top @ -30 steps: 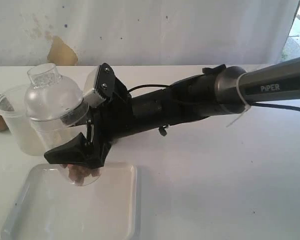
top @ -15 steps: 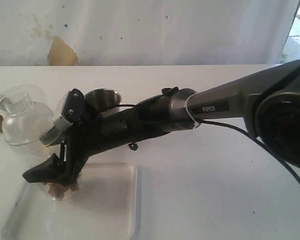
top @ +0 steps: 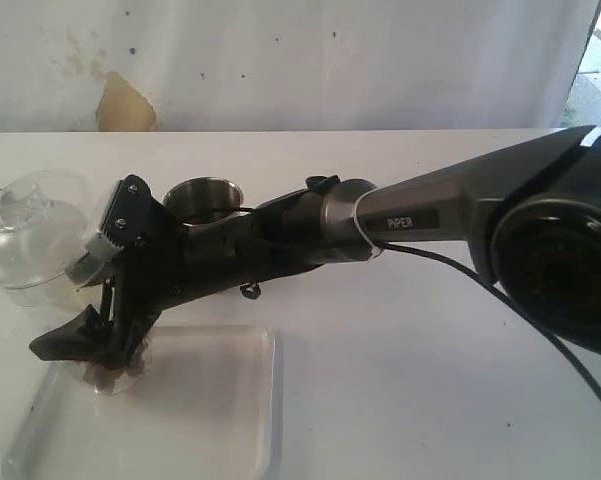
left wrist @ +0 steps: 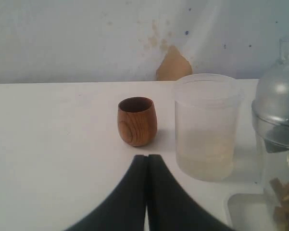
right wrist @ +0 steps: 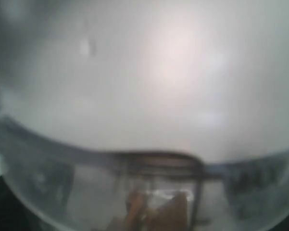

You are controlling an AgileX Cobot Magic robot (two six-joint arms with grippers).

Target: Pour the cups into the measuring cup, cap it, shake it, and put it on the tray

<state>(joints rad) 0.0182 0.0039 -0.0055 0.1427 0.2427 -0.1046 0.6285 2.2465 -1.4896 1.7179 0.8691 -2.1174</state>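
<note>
1. Setting: a white surface [top: 430, 350] in front of a pale, stained wall [top: 380, 60].
2. Measuring cup [top: 108, 372], closed by its dome cap [top: 25, 225], at 9 o'clock in the exterior view. Brown pieces [top: 105, 378] lie in its base, which is at the far-left corner of the tray [top: 273, 400]. Whether the base touches the tray cannot be told.
3. Right tool [top: 75, 300]: jaws clamped across the measuring cup's body, with the arm [top: 410, 215] reaching in from 3 o'clock.
4. Hazards, as judged:
   - The base is so close to the tray's raised rim that it may land half on the rim, and the cup would topple on release.
   - Letting go while the cup leans would have the same result.
   - A loosely seated cap could lift off in a fall and spill the pieces.
5. Orientation: the long axis is tilted, not upright. The cap end points to about 11 o'clock and the base to about 5 o'clock.
6. Surroundings:
   - A frosted cup [left wrist: 207, 125] stands just beside the measuring cup.
   - The wooden cup [left wrist: 137, 120] stands upright beyond it.
   - The steel tumbler [top: 205, 195] stands at 2 o'clock from the measuring cup, behind the arm.
7. Left tool [left wrist: 146, 192]: fingers pressed together and holding nothing, pointing toward the wooden cup and well apart from it.
</note>
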